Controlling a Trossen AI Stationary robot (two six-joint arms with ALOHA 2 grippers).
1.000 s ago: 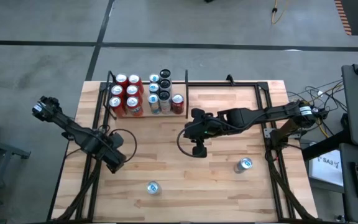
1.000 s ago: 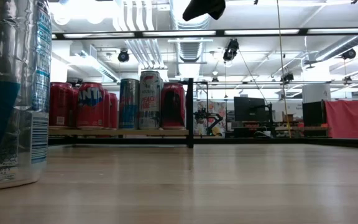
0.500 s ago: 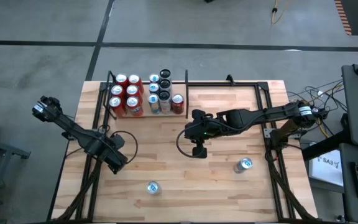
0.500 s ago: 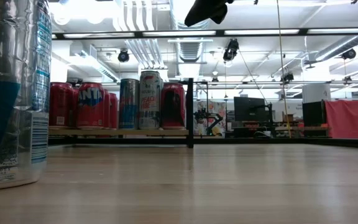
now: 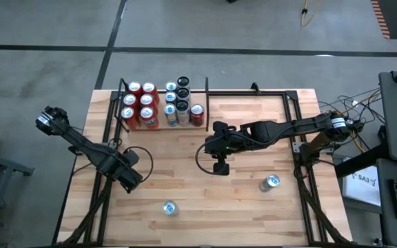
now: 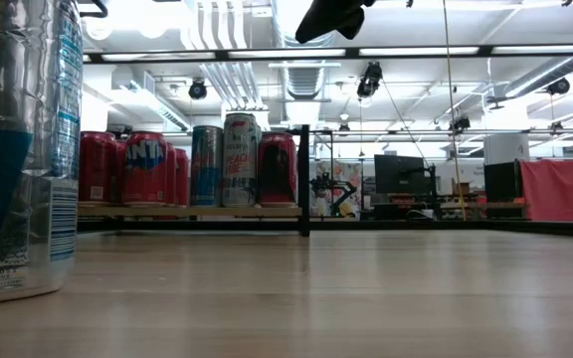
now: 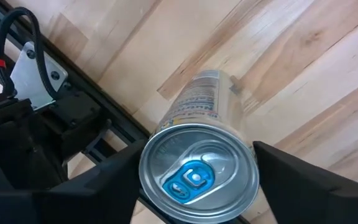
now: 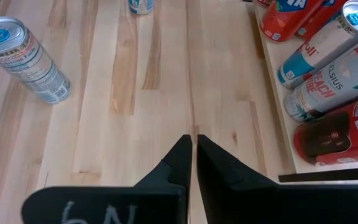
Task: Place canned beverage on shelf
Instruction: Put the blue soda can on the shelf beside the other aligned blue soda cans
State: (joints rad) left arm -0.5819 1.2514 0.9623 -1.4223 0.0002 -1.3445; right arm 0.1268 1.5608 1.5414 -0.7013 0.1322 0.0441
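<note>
surface: light wood table (image 5: 253, 200) | room: grey floor | left gripper (image 7: 194, 186) wide astride can (image 7: 197, 168) | right gripper (image 8: 193, 163) closed, empty

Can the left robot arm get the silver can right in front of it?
Probably yes. The left gripper is open, one finger on each side of the silver can, with nothing else between them on the table.

"peach" and "celsius" read on a white can (image 8: 328, 84) on the shelf; beside it, a red can (image 8: 334, 134) carries coca-cola script.
</note>
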